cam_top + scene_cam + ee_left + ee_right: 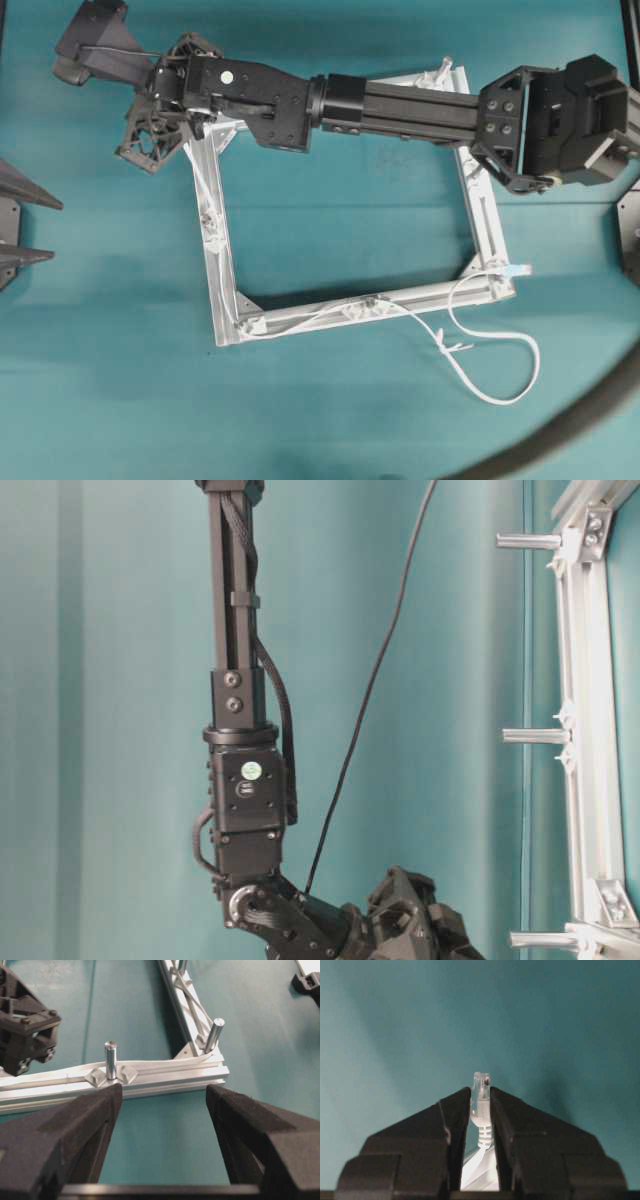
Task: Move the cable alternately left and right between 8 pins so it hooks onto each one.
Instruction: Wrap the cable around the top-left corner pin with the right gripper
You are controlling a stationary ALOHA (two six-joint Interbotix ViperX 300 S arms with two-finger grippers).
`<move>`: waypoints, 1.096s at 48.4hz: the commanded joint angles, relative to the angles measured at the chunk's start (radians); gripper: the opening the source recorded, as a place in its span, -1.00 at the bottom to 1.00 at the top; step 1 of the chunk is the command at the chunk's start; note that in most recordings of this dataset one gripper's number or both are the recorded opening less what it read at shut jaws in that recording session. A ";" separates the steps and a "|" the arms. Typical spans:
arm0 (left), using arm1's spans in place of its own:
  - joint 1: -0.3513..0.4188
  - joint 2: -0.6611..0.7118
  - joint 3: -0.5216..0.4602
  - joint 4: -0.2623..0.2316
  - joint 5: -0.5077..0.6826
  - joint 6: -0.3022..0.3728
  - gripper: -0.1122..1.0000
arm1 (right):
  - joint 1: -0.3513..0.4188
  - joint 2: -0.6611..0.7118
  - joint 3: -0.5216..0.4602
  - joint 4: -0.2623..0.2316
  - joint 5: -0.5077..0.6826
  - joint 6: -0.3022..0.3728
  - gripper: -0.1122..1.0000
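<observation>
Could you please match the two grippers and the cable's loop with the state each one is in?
1. left gripper
2. right gripper
3. cable loop

A. shut on the plug
B. lying slack on the table
C. open, holding nothing

Pairs: 1-C, 2-A, 3-B

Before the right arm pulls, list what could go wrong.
1. The right gripper is shut on the plug alone, so a hard pull might slip it out.
2. The cable lies in a slack loop off the frame. It may snag or drag as it feeds.
3. At the near pin the cable sits low against the base, and tension might lift it over the top.
</observation>
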 commanded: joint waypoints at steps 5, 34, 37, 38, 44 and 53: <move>0.005 0.015 -0.018 0.003 -0.006 -0.002 0.50 | 0.003 -0.020 -0.032 -0.141 -0.084 0.028 -0.51; 0.005 0.015 -0.018 0.003 -0.006 -0.002 0.49 | -0.005 0.008 -0.028 -0.449 0.026 0.353 -0.51; 0.005 0.015 -0.017 0.003 -0.005 -0.002 0.50 | -0.005 0.008 -0.028 -0.463 0.037 0.385 -0.51; 0.005 0.015 -0.018 0.003 -0.006 -0.002 0.50 | -0.006 0.008 -0.028 -0.466 0.037 0.394 -0.51; 0.005 0.015 -0.018 0.003 -0.006 -0.002 0.50 | -0.005 0.006 -0.028 -0.480 0.071 0.445 -0.51; 0.005 0.015 -0.018 0.003 -0.006 -0.002 0.50 | 0.000 -0.006 -0.026 -0.522 0.127 0.471 -0.51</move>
